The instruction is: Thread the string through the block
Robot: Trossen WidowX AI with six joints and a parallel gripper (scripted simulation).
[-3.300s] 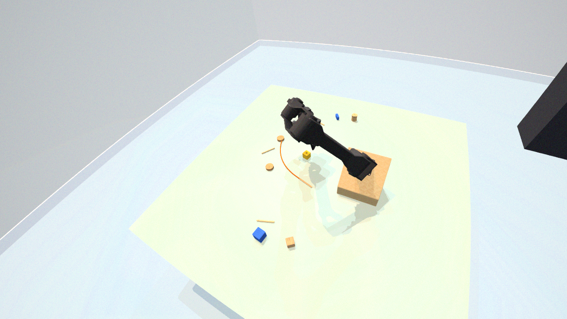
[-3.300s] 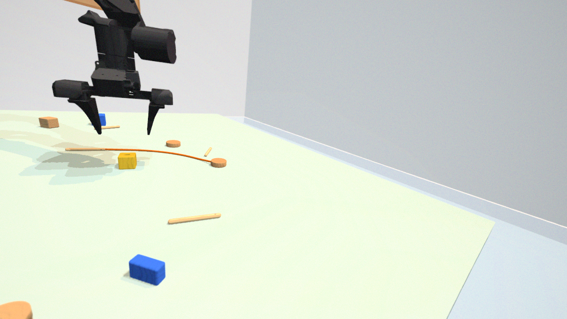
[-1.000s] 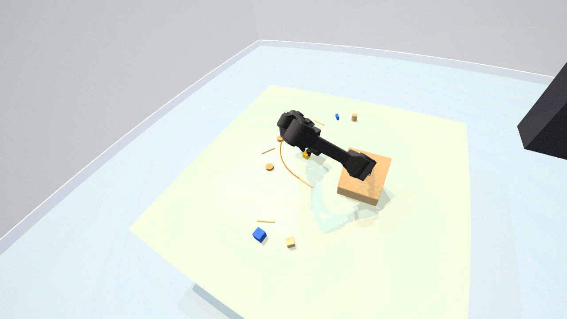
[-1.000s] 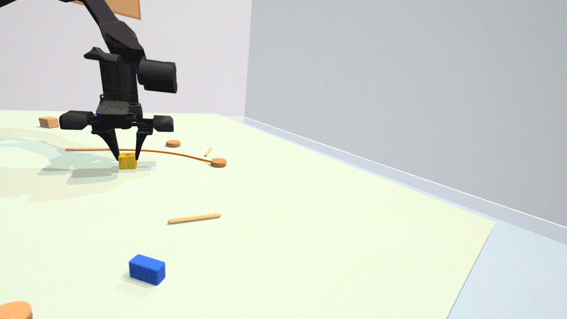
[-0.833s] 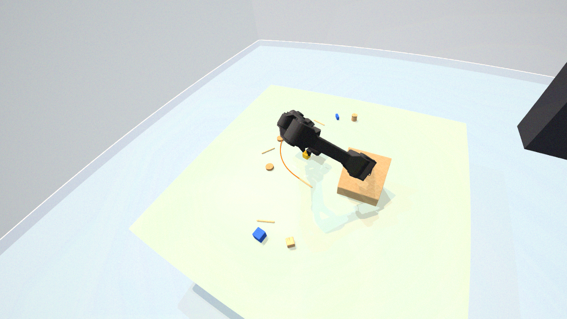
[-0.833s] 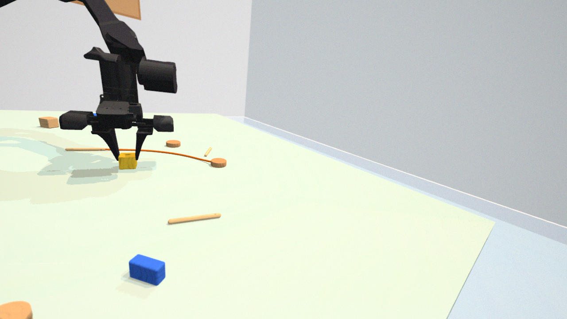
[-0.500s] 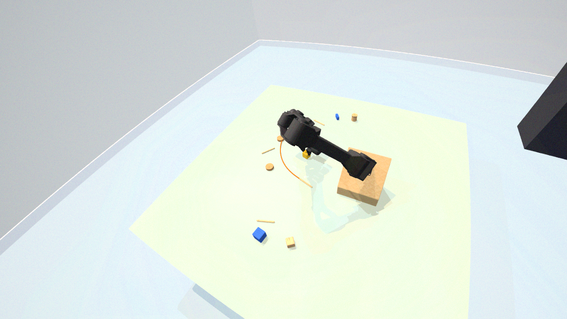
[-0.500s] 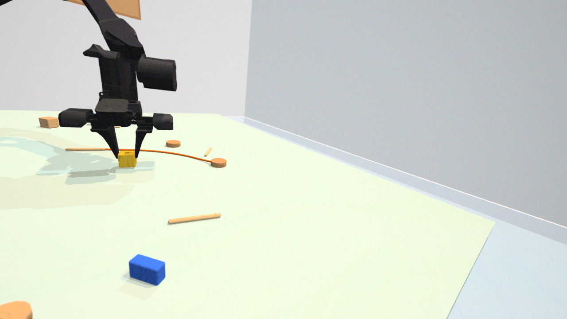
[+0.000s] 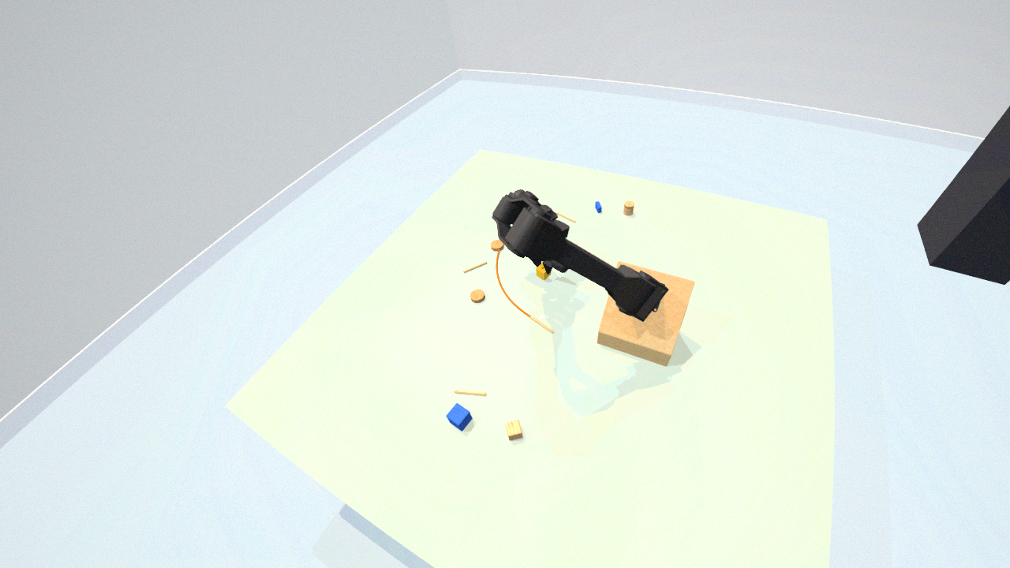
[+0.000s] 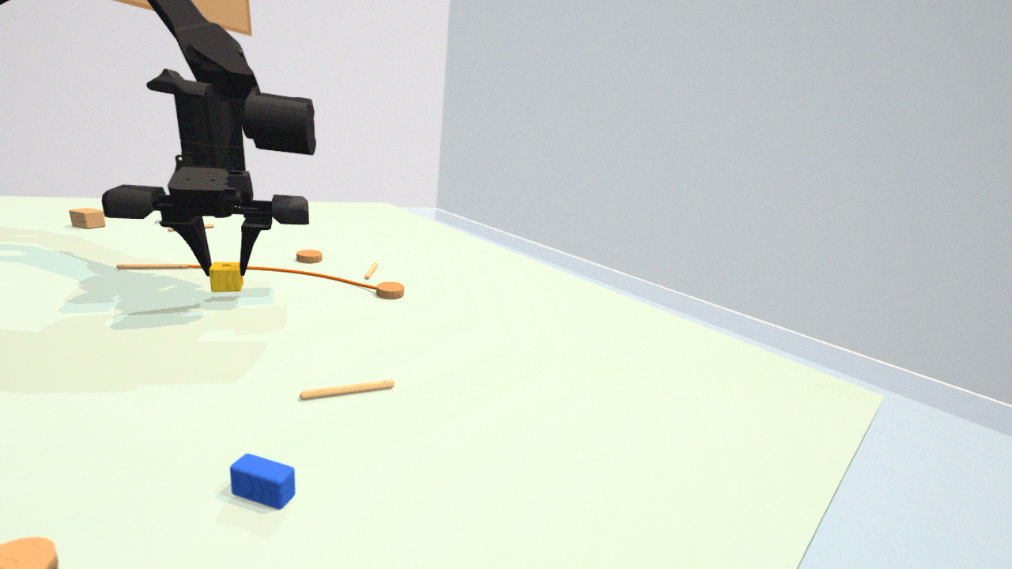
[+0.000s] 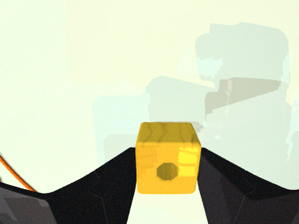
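Observation:
My gripper [image 9: 544, 269] [image 10: 226, 271] [image 11: 167, 155] is shut on the yellow block [image 9: 542, 273] [image 10: 226, 278] [image 11: 168, 155]. The block is held slightly above the table, upright, its hole [image 11: 167, 171] facing up. The orange string [image 9: 506, 293] [image 10: 303, 272] [image 11: 14, 171] curves across the table from the round wooden button [image 9: 497, 244] [image 10: 390, 291]. The thin stick [image 9: 541, 324] [image 10: 152, 266] at its free end lies on the table. The string does not pass through the block.
Loose sticks [image 9: 475, 267] [image 9: 469, 392] [image 10: 346, 390] and a second round button [image 9: 477, 296] [image 10: 309, 257] lie around. A blue block [image 9: 458, 416] is beside a small wooden block [image 9: 514, 430] [image 10: 87, 217]. Another blue block [image 9: 598, 207] [image 10: 262, 480] and a wooden cylinder [image 9: 628, 208] are opposite. A large wooden slab [image 9: 635, 338] is under the arm.

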